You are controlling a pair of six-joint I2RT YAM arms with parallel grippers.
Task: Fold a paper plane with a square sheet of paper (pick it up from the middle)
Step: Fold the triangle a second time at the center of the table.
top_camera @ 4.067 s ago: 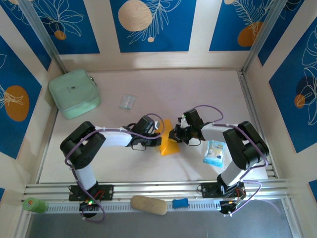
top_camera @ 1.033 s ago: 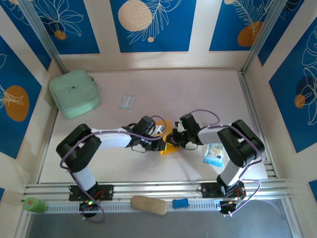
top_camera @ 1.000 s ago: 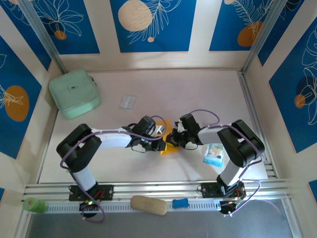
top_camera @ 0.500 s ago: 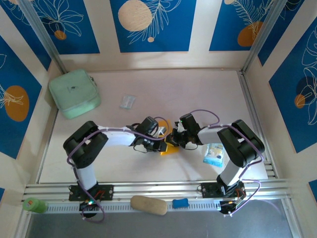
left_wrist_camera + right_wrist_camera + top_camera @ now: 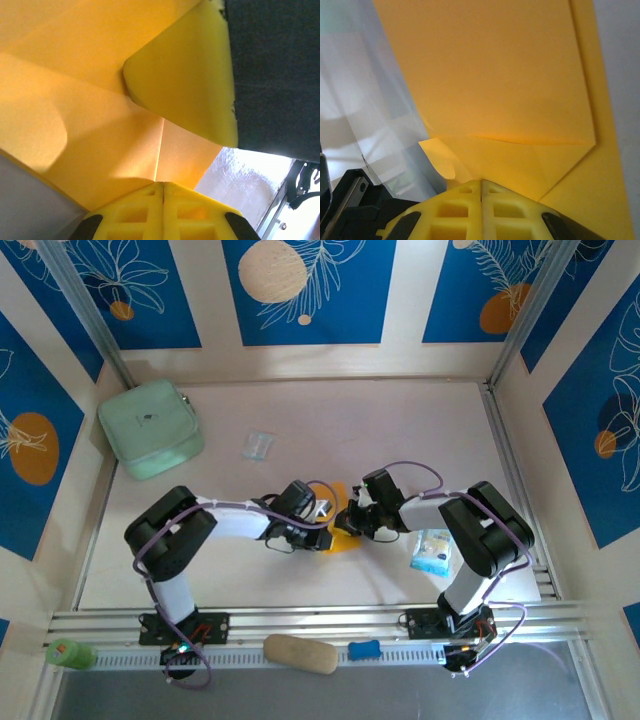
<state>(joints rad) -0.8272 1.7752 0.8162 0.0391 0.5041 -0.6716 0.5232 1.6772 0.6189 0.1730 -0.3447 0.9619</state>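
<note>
orange-yellow square sheet of paper (image 5: pixel 343 537), mid-fold; left pincer (image 5: pixel 327 534) and right pincer (image 5: pixel 347 523) both closed, tips pressed onto it. next, likely: flattening the crease without shifting it.

No text can be read — the packet's (image 5: pixel 433 549) print is too small.
</note>
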